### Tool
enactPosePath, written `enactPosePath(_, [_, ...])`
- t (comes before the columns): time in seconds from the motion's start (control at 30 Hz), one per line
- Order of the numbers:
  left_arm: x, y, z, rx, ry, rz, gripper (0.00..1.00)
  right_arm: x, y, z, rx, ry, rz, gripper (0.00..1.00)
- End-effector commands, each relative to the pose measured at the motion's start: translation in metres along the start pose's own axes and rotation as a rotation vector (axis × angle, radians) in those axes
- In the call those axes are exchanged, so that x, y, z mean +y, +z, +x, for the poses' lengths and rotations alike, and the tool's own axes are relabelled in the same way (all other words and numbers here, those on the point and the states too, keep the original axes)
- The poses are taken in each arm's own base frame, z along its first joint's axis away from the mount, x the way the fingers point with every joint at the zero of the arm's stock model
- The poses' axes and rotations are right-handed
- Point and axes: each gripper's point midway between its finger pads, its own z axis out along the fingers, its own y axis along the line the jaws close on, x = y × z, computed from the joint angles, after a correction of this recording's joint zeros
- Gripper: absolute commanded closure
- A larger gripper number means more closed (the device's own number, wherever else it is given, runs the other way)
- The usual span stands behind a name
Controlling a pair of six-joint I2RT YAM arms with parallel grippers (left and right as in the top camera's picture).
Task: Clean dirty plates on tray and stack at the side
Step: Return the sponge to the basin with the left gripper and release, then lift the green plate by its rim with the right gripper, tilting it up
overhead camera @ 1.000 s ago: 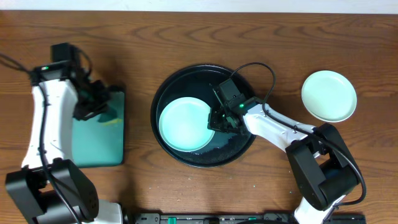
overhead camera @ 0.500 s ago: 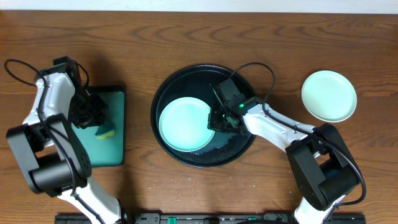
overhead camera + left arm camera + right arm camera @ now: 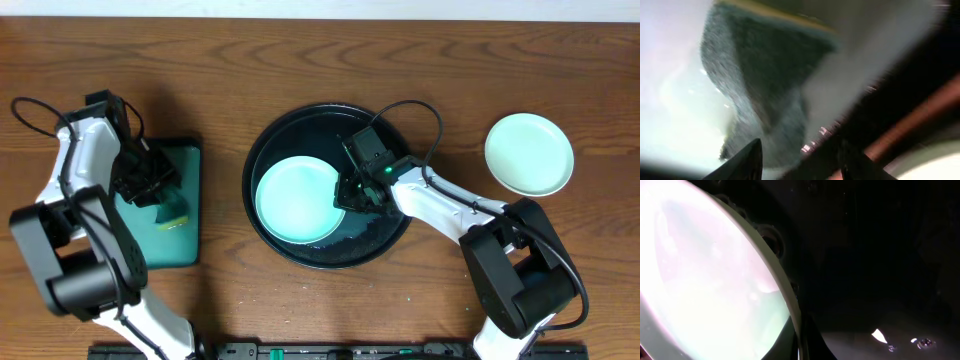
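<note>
Edges: the tray point(image 3: 247, 185) sat mid-desk with its raised rim all round. The mint-green plate point(image 3: 297, 200) lay inside it toward the left, its left edge close to that rim.
Open room in the tray: bare glossy black floor lay above and to the right of the plate.
Open room on the desk: bare desk point(image 3: 320, 60) ran along the far strip. There were narrower gaps between the tray and the teal tray point(image 3: 150, 245), and between the tray and the pale plate point(image 3: 529, 153).
Pale plate: it rested on the desk, well apart from the tray, toward the right edge.
Teal tray: rectangular, at the left of the desk, with the sponge point(image 3: 173, 212) lying on it.
My left arm: it rose along the desk's left side and folded back, with the wrist over the upper part of the teal tray.
My right arm: it ran diagonally from the near right corner, crossed the tray's rim, and held the wrist low over the tray floor point(image 3: 880, 255).
My left gripper point(image 3: 158, 190) point(image 3: 801, 159): the jaws stood apart at a middling gap with the sponge point(image 3: 765, 85) just ahead. The wrist view was too blurred to tell whether they touched it.
My right gripper point(image 3: 350, 193) point(image 3: 802, 342): the jaws were pinched tight on the right rim of the mint-green plate point(image 3: 705, 280).
</note>
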Motion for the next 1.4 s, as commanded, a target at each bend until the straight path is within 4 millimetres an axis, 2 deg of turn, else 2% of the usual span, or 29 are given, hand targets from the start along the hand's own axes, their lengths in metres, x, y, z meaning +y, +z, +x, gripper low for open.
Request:
enactPosePath(0.0, [-0.025,-0.037,0.008,-0.069,0.054,0.129,0.48,-0.038,0.034,0.034,0.097,0.001,0.137,0.99])
enactPosePath(0.13, [-0.045,-0.074,0.025,-0.134,0.101,0.228,0.41,-0.021,0.035,0.036,0.126,-0.077,0.045,0.98])
enactPosePath(0.23, [-0.056,-0.099,0.047,-0.170,0.151,0.263,0.24,-0.007,0.034,0.040,0.151,-0.106,-0.028,0.99])
enactPosePath(0.4, [-0.073,-0.117,0.081,-0.185,0.244,0.277,0.22,0.017,0.019,0.036,0.155,-0.136,-0.157,0.98])
enactPosePath(0.47, [-0.080,-0.120,0.090,-0.185,0.278,0.281,0.21,0.021,0.011,0.031,0.139,-0.140,-0.176,0.99])
enactPosePath(0.63, [-0.091,-0.119,0.101,-0.174,0.329,0.284,0.21,0.034,-0.026,0.017,0.091,-0.173,-0.266,0.98])
enactPosePath(0.8, [-0.093,-0.117,0.105,-0.165,0.339,0.282,0.21,0.029,-0.069,0.004,0.029,-0.153,-0.284,0.98])
enactPosePath(0.97, [-0.091,-0.117,0.108,-0.152,0.333,0.277,0.21,0.019,-0.099,0.002,0.009,-0.114,-0.292,0.99])
enactPosePath(1.07, [-0.091,-0.117,0.108,-0.153,0.333,0.277,0.21,0.017,-0.115,-0.003,-0.032,-0.160,-0.309,0.98])
enactPosePath(1.17, [-0.091,-0.116,0.108,-0.152,0.333,0.276,0.21,0.018,-0.132,-0.016,-0.117,-0.236,-0.328,0.98])
enactPosePath(1.27, [-0.091,-0.116,0.108,-0.152,0.333,0.276,0.21,0.028,-0.155,-0.038,-0.261,-0.366,-0.367,0.98])
enactPosePath(1.37, [-0.090,-0.116,0.107,-0.155,0.332,0.271,0.21,0.029,-0.168,-0.056,-0.364,-0.392,-0.345,0.99])
